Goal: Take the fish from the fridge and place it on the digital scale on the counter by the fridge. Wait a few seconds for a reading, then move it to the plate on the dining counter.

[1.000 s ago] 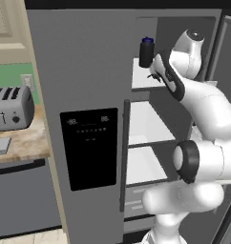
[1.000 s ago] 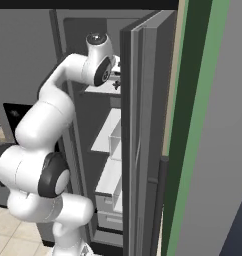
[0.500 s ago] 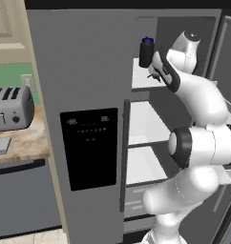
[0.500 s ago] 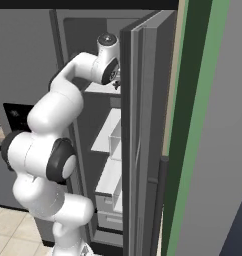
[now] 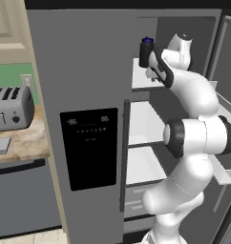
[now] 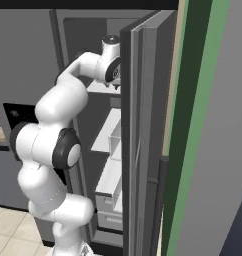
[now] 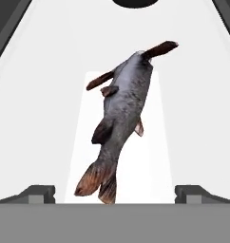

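Silver toaster (image 5: 11,107) — dark bottle (image 5: 146,51) on upper shelf.

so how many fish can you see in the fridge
1. The fish lies on a white shelf inside the fridge, ahead of the open gripper's fingertips. Others may be hidden on lower shelves.

Dark grey fish (image 7: 121,114) lying flat on white fridge (image 5: 84,62) shelf, door open
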You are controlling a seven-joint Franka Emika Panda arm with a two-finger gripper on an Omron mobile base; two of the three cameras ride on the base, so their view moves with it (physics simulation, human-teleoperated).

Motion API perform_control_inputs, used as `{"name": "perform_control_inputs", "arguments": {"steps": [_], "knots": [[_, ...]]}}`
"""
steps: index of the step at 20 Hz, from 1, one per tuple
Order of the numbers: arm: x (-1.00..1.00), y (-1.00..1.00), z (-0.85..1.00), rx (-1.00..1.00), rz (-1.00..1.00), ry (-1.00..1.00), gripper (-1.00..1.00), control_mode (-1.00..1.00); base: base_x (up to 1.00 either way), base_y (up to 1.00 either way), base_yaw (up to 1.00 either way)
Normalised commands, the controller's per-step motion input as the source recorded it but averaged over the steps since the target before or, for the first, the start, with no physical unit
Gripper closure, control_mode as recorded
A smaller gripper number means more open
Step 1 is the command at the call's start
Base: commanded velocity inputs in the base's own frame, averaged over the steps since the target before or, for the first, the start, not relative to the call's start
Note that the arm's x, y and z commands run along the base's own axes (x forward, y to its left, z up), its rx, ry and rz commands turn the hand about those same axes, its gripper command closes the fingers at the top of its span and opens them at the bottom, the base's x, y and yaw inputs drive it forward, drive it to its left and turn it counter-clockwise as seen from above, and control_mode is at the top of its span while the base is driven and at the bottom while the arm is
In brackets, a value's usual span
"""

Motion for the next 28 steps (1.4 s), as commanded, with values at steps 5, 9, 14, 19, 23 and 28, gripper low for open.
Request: {"name": "perform_control_inputs", "arguments": {"steps": [5, 9, 14, 19, 23, 28], "knots": [[0.27, -0.03, 0.0, 0.0, 0.0, 0.03, -1.0, -1.0, 0.0, 0.0, 0.0], [0.29, 0.0, 0.0, 0.0, 0.0, 0.08, -1.0, -1.0, 0.0, 0.0, 0.0], [0.35, 0.0, -0.01, 0.0, 0.0, 0.1, -1.0, -1.0, 0.0, 0.0, 0.0], [0.34, 0.0, 0.0, 0.0, 0.0, 0.02, -1.0, -1.0, 0.0, 0.0, 0.0], [0.12, 0.0, -0.02, 0.0, 0.0, 0.0, -1.0, -1.0, 0.0, 0.0, 0.0], [0.0, 0.0, -0.22, 0.0, 0.0, 0.0, -1.0, -1.0, 0.0, 0.0, 0.0]]}}
